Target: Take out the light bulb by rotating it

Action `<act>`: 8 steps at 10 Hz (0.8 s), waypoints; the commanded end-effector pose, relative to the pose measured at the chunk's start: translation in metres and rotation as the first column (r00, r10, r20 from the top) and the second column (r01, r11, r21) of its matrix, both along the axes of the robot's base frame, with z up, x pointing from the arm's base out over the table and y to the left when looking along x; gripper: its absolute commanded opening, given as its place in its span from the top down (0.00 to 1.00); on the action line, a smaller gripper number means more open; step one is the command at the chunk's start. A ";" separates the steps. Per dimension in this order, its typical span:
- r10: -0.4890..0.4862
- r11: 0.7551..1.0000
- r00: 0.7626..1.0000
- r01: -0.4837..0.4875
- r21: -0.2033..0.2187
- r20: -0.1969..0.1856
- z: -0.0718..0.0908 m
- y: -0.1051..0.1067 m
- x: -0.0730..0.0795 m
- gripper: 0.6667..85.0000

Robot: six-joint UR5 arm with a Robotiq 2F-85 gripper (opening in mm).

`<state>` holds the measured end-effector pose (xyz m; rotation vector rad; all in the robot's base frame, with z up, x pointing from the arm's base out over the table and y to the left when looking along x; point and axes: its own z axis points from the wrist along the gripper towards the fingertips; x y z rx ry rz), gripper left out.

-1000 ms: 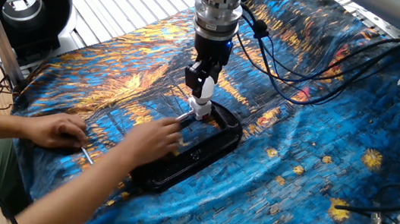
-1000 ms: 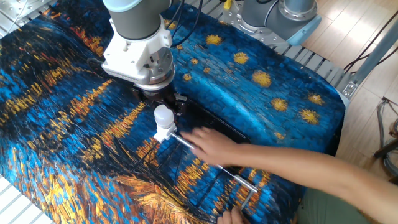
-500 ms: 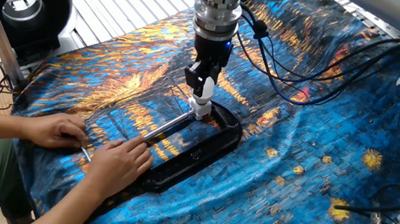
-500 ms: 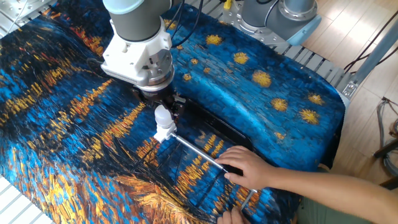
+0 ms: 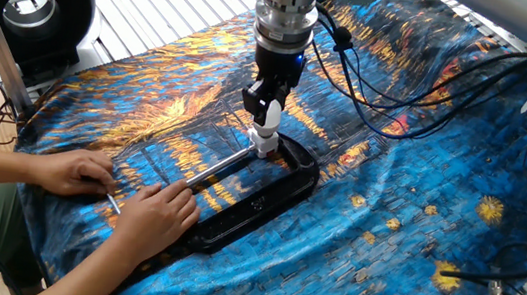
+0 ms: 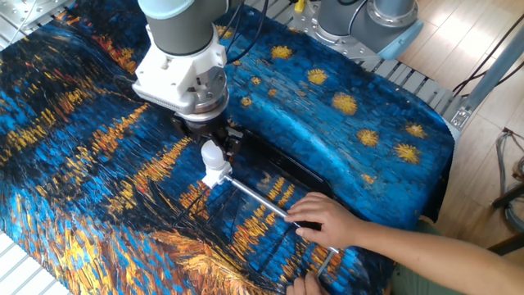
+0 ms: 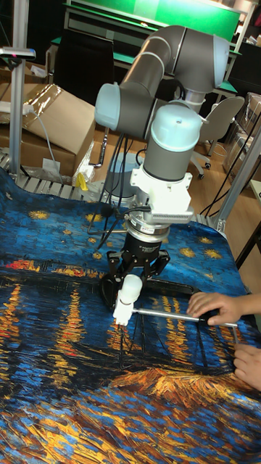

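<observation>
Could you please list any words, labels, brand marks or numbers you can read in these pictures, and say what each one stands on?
No text can be read in any view.
Black tray: faint pale marks on its rim, too small and blurred to read.
Robot arm: no legible marking.
Light bulb, held in the end effector: no print visible.
Cardboard box: no readable label.

bulb (image 6: 212, 153) sits btwn gripper (image 6: 214, 147) fingers, above socket (image 6: 214, 174) on tray (image 5: 291, 184). rod (image 6: 260, 200) runs from socket to a hand (image 6: 326, 221); 2nd hand (image 5: 79, 171) beside on cloth (image 5: 420, 187).
</observation>
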<state>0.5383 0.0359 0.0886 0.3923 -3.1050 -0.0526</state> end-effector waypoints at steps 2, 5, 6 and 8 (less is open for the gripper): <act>0.047 0.999 0.999 -0.047 -0.029 0.019 0.003 -0.004 0.004 0.83; 0.095 0.992 0.995 -0.092 -0.083 0.038 0.003 -0.012 0.009 0.91; 0.144 0.985 0.989 -0.139 -0.103 0.040 0.003 -0.016 0.011 0.91; 0.248 0.962 0.968 -0.242 -0.122 0.035 0.002 -0.021 0.012 0.91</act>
